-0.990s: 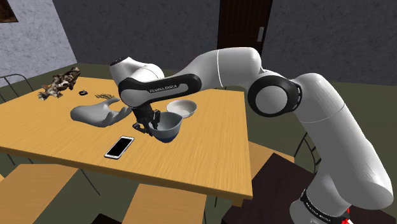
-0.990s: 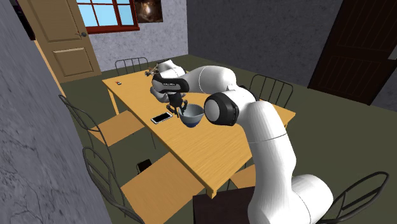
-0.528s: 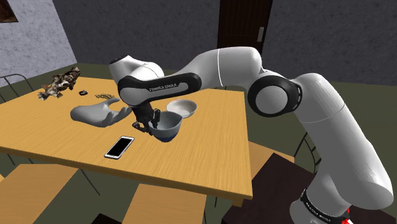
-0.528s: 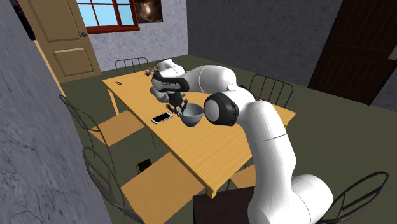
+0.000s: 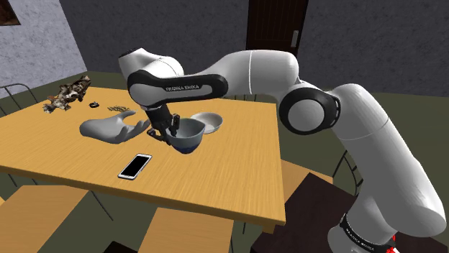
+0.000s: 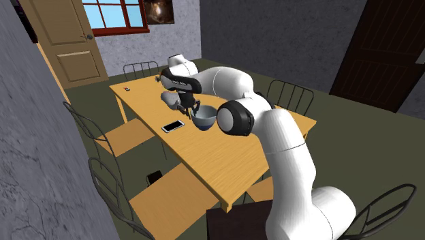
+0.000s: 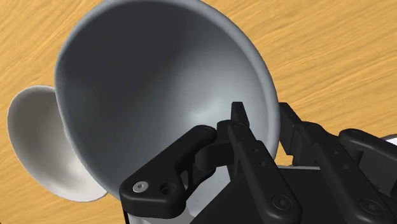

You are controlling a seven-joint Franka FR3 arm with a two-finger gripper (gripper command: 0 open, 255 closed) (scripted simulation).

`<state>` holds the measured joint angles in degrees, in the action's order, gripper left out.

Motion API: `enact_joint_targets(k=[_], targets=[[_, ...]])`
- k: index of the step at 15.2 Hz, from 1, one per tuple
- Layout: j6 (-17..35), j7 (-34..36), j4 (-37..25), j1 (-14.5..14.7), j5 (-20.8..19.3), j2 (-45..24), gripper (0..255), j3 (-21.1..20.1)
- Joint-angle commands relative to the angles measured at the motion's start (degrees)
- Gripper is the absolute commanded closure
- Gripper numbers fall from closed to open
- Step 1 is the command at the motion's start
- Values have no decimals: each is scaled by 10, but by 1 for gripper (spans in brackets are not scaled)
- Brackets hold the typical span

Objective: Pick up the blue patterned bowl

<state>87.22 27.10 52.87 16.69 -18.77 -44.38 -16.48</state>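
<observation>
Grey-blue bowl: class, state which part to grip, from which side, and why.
Take the grey-blue bowl by its rim, from above, one finger inside the wall, one outside: it opens upward, thin-walled, too wide to span. The gripper clasps it so.

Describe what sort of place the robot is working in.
Probably a household dining room: a long wooden table, wire-backed chairs set around it, and a paned window beside a panelled wooden door.

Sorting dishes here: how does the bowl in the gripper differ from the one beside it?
The held bowl is grey-blue, the loose bowl white. The held bowl is clamped at its rim by the gripper; the loose bowl sits free on the table. The held bowl looks deeper. Both are empty.
</observation>
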Motion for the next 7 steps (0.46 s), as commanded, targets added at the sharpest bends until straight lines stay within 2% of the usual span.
enact_joint_targets(k=[1,5,7], targets=[[-17,-3,-19,3,0,-1,255,0],[-59,-12,-79,13,-2,-17,255,3],[-61,-13,-81,14,-2,-17,255,3]])
